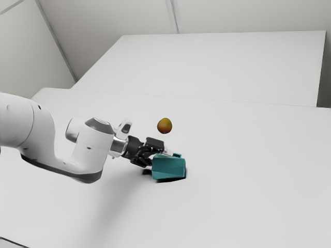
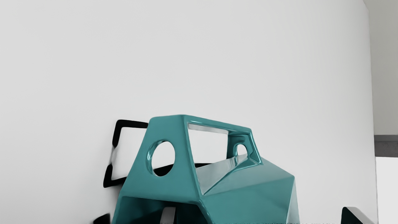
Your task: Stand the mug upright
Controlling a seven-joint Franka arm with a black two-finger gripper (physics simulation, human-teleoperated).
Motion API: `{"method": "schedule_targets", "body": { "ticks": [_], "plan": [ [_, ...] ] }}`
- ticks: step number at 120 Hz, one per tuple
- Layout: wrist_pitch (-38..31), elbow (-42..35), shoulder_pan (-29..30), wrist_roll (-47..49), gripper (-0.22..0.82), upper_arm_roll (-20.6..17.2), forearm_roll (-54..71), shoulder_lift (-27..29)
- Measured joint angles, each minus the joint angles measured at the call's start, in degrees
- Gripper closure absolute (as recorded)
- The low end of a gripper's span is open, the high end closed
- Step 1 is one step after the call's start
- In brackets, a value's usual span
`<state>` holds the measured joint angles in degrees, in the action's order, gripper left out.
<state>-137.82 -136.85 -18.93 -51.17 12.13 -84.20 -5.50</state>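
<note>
In the exterior view, the mug (image 1: 168,168) lies sideways, well inside the worktop's (image 1: 248,160) far edge, with the pincer (image 1: 158,158) at one end. In the wrist view, the pincer is apart, one finger (image 2: 168,215) within the mouth (image 2: 141,207), one outside, likely to pinch the wall (image 2: 245,199) for righting.

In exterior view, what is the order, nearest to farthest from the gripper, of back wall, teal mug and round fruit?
1. Teal mug, right at the gripper.
2. Round fruit, a little beyond the mug.
3. Back wall, behind the table.
</note>
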Motion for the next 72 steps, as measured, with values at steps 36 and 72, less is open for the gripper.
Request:
{"method": "schedule_targets", "body": {
  "ticks": [36, 72],
  "plan": [
    [0.54, -0.06, -0.63, -3.99, 0.27, -0.23, -1.02, 0.07],
    [0.61, -0.01, -0.66, -6.37, 0.55, -0.72, -1.25, 0.21]
  ]
}}
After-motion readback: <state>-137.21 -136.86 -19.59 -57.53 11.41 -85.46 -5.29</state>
